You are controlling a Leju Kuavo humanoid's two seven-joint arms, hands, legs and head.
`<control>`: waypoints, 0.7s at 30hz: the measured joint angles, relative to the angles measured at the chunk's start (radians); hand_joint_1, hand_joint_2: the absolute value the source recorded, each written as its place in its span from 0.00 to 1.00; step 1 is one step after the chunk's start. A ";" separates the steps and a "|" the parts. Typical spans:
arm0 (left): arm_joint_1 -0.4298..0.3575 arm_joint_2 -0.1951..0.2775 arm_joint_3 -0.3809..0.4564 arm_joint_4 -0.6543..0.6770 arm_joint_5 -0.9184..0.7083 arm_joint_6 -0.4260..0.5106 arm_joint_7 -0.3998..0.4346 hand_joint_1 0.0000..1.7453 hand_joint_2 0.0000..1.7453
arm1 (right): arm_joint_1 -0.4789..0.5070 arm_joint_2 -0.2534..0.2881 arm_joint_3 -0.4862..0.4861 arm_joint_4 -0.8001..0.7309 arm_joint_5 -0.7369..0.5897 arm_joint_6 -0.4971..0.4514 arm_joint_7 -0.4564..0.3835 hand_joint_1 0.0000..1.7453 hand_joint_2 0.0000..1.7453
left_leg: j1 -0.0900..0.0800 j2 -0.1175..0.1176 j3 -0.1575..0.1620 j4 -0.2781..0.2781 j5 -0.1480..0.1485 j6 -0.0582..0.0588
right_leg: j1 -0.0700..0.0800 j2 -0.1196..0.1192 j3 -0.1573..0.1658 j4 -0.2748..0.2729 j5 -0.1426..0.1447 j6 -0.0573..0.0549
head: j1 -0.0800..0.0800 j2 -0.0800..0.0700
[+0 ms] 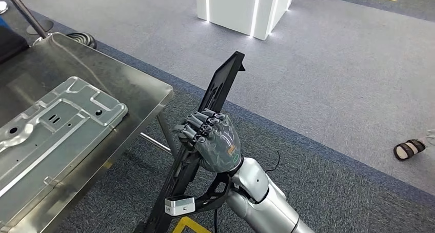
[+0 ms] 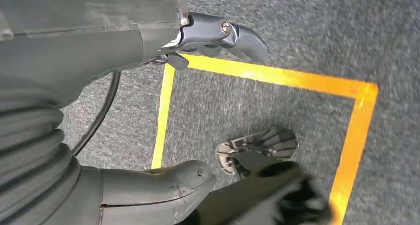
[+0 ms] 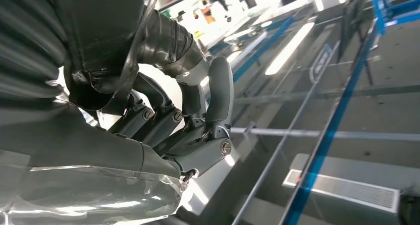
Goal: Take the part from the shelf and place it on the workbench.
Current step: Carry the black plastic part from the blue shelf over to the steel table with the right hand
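Observation:
My right hand (image 1: 213,140) grips a long, flat black part (image 1: 225,76) around its middle. The part stands steeply tilted, its top end leaning away to the right and its lower end well above the floor. It hangs just off the right corner of the steel workbench (image 1: 138,89) and does not touch it. In the right wrist view the fingers (image 3: 198,126) are curled tight around the dark part. My left hand (image 2: 99,41) hangs over the carpet, thumb and fingers apart, holding nothing.
A silver stamped metal panel (image 1: 56,125) lies on the workbench's left half. A workbench leg (image 1: 165,133) stands close to the part. A white pillar (image 1: 241,7) is far ahead, and a person's sandalled foot (image 1: 409,149) at right. Yellow floor tape (image 2: 277,79) marks the carpet.

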 joint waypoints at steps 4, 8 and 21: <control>-0.001 0.002 0.000 0.000 0.000 0.000 0.000 0.00 1.00 | -0.003 0.001 0.000 0.000 0.000 0.000 0.001 1.00 1.00 | -0.012 -0.001 0.029 -0.060 0.012 0.028 | 0.005 -0.032 0.009 0.002 -0.011 0.021 | 0.000 0.000; -0.003 0.003 0.000 0.000 0.000 0.000 0.000 0.00 1.00 | -0.009 0.003 0.000 0.000 0.000 0.001 0.003 1.00 1.00 | -0.007 -0.040 0.036 -0.069 0.016 0.053 | -0.005 0.042 -0.030 0.104 -0.077 0.037 | 0.001 0.000; -0.009 -0.002 0.000 0.000 0.000 0.002 0.000 0.00 1.00 | -0.029 0.005 -0.001 0.009 0.002 0.007 0.006 1.00 1.00 | -0.016 -0.173 0.025 -0.060 0.013 0.033 | 0.002 0.131 -0.025 0.001 0.024 -0.009 | 0.001 0.000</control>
